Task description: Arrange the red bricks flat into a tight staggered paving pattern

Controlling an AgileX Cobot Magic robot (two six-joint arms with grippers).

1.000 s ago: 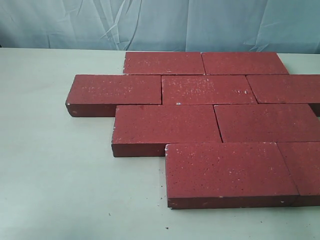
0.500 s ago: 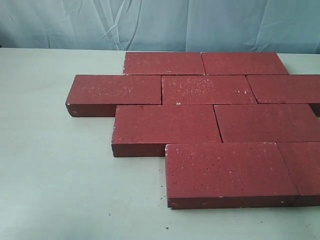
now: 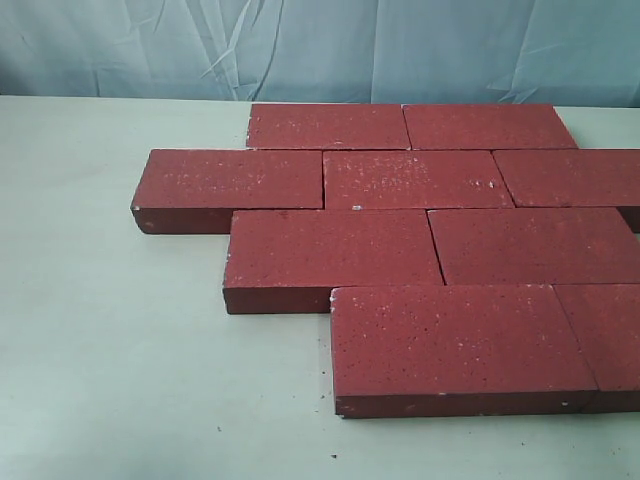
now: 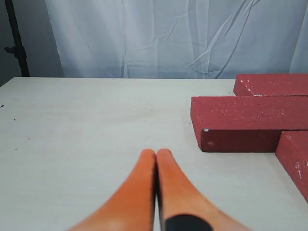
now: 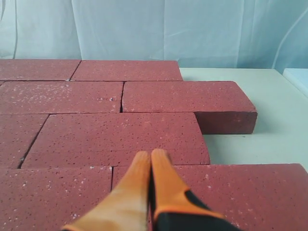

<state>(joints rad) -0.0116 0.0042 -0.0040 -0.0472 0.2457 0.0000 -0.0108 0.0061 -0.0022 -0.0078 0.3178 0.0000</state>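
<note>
The red bricks [image 3: 420,235] lie flat on the table in four staggered rows, edges touching, filling the middle and right of the exterior view. Neither arm shows in that view. In the left wrist view my left gripper [image 4: 156,153] is shut and empty, well up over bare table, with the red bricks' [image 4: 250,122] left ends off to one side of it. Seen from the right wrist, my right gripper [image 5: 150,155] is shut and empty, its orange tips over the red bricks [image 5: 115,137] near a joint between two rows.
The pale table [image 3: 110,350] runs open to the left and front of the paving. A blue-white curtain [image 3: 320,45] hangs behind the table's far edge. A black stand [image 4: 17,43] is at the table's far corner in the left wrist view.
</note>
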